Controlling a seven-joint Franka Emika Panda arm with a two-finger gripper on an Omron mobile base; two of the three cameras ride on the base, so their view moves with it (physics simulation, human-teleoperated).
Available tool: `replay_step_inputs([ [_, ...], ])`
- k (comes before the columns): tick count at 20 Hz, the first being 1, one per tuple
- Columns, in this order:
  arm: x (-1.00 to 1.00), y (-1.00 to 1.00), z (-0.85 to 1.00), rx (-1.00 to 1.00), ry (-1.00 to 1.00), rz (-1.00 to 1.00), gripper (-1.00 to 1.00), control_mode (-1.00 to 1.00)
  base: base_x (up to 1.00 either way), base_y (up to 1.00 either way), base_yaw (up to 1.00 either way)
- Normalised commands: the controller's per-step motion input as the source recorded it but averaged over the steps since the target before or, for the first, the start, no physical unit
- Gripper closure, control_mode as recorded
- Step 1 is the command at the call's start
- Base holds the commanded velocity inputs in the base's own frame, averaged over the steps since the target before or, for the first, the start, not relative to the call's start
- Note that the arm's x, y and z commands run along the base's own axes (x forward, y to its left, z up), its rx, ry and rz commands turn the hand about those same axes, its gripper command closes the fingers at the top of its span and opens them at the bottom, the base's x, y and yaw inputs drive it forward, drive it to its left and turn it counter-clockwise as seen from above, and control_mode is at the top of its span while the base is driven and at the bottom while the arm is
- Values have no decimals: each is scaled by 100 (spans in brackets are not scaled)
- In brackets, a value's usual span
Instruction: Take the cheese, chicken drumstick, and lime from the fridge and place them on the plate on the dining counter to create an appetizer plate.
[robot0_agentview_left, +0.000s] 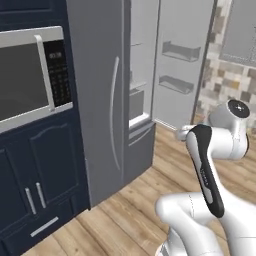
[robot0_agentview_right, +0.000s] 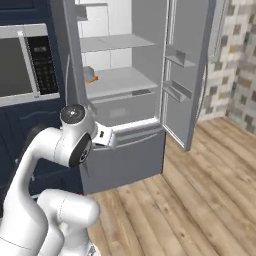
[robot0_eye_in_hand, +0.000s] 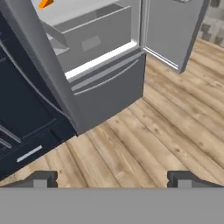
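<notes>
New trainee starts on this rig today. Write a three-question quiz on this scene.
1. True or false: the fridge right door stands open.
2. The cheese lies: A) on the floor, B) on a fridge shelf, C) in the tool.
3. What appliance is built into the cabinets left of the fridge?

Key: 1 true; 2 B; 3 a microwave.

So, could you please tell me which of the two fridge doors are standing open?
The right door, with the shelf bins on its inner face, is swung open; the left door, beside the microwave, is open too.
</notes>
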Motion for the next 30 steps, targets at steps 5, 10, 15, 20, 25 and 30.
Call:
replay_step_inputs([
  [5, 0, 0, 0, 0, 0, 0, -100, 100, 9, -100, 50],
  [10, 0, 0, 0, 0, 0, 0, -100, 100, 0, -100, 38],
  [15, 0, 0, 0, 0, 0, 0, -100, 100, 0, -100, 31],
  [20, 0, 0, 0, 0, 0, 0, -100, 100, 5, -95, 25],
  [25, 0, 0, 0, 0, 0, 0, -100, 100, 34, -32, 28],
  [30, 0, 0, 0, 0, 0, 0, -100, 100, 51, -5, 34],
])
